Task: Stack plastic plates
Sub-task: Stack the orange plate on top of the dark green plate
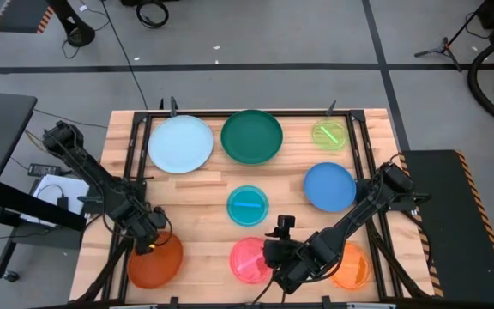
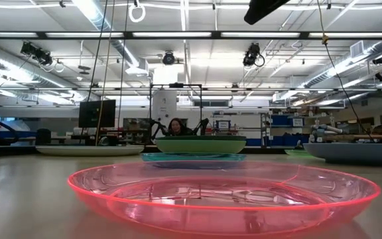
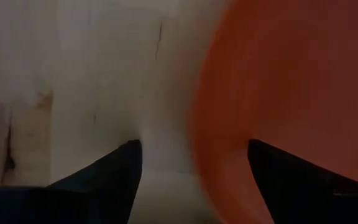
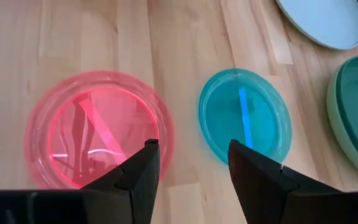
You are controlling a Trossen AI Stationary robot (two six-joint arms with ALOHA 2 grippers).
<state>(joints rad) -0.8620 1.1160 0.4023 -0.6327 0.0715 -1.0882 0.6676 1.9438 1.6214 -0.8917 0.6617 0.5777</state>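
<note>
Several round plates lie flat on the wooden table. The red-orange plate (image 1: 154, 262) is at the near left, the pink plate (image 1: 249, 260) and the orange plate (image 1: 354, 266) along the near edge. The teal plate (image 1: 247, 205) is in the middle and the blue plate (image 1: 329, 186) at the right. The light blue plate (image 1: 181, 143), the dark green plate (image 1: 251, 136) sitting in a light green one, and the lime plate (image 1: 329, 134) line the far edge. My left gripper (image 1: 151, 236) is open, low at the red-orange plate's far rim. My right gripper (image 1: 274, 255) is open, just right of the pink plate. My left gripper (image 3: 194, 146) stands open astride the red-orange plate's rim (image 3: 207, 137), one finger (image 3: 291, 168) over the plate's inside and the other finger (image 3: 114, 171) over the bare wood. Whether either finger touches the plate, I cannot tell.
A dark metal frame (image 1: 135, 163) runs along the table's left and right sides. Bare wood (image 1: 195, 215) lies between the teal plate and my left gripper. In the low view the pink plate (image 2: 224, 196) fills the foreground and a person (image 2: 176, 126) shows far behind the table.
</note>
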